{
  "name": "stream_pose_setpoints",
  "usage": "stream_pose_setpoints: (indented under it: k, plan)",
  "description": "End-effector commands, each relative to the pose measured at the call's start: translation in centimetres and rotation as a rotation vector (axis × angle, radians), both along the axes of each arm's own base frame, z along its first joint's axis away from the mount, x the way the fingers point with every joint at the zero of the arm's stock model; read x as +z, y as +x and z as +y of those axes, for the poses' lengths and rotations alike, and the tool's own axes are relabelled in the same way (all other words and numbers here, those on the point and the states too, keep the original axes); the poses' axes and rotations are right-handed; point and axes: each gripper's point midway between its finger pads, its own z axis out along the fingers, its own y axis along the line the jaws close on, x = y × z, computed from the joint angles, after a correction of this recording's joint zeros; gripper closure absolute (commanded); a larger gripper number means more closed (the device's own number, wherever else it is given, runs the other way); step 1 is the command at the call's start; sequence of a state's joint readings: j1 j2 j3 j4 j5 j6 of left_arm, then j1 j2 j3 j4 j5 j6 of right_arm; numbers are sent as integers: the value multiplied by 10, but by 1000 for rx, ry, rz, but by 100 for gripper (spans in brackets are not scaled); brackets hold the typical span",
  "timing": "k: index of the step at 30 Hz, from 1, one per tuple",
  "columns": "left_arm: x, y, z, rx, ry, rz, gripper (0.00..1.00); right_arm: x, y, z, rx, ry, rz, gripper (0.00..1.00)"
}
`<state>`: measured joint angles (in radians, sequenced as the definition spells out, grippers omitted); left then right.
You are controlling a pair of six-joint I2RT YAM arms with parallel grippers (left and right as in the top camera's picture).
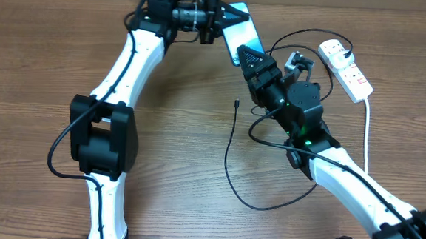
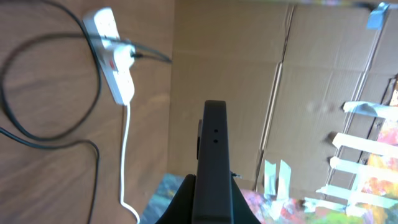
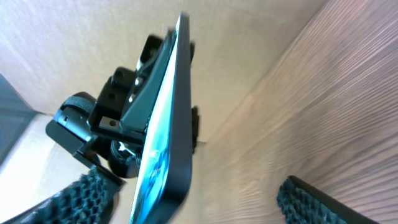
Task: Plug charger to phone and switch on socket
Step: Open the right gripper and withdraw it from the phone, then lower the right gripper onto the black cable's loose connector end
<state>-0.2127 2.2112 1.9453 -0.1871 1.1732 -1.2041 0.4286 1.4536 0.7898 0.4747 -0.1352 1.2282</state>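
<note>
The phone, blue-cyan screen, is held off the table at the back by my left gripper, shut on its far end. In the left wrist view the phone shows edge-on between the fingers. My right gripper is open at the phone's near end; in its wrist view the phone stands between the open fingers, close to the left one. The charger's black cable lies on the table, its tip free. The white socket lies at the back right, also in the left wrist view.
The socket's thick white cord runs down the right side. A plug sits in the socket. The black cable loops under the right arm. Cardboard stands behind the table.
</note>
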Motion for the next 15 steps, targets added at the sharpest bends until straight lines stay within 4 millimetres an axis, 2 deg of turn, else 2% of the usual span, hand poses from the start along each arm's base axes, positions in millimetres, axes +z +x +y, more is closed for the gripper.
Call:
stream_pose_setpoints:
  k: [1,3,4,6,9,11,14,15]
  plan:
    - [14,19,42,56,4,-111,96,20,-17,-7,49,-123,-80,1]
    - [14,25,59,82,7,-125,96,17,-22,-9,64,-202,-59,0]
    - [14,31,74,104,14,-147,96,11,-25,-11,86,-296,-24,0]
    - [9,34,88,128,30,-146,96,6,-28,-14,110,-388,16,0]
    - [-14,39,115,198,107,-92,96,2,-31,-21,144,-550,67,0]
    - [-31,36,131,224,163,-52,96,-3,-34,-28,172,-662,117,0]
    - [-44,26,142,204,204,-44,96,-19,-36,-29,251,-778,189,0]
    - [-47,21,143,190,217,-45,96,-33,-35,-28,293,-828,232,0]
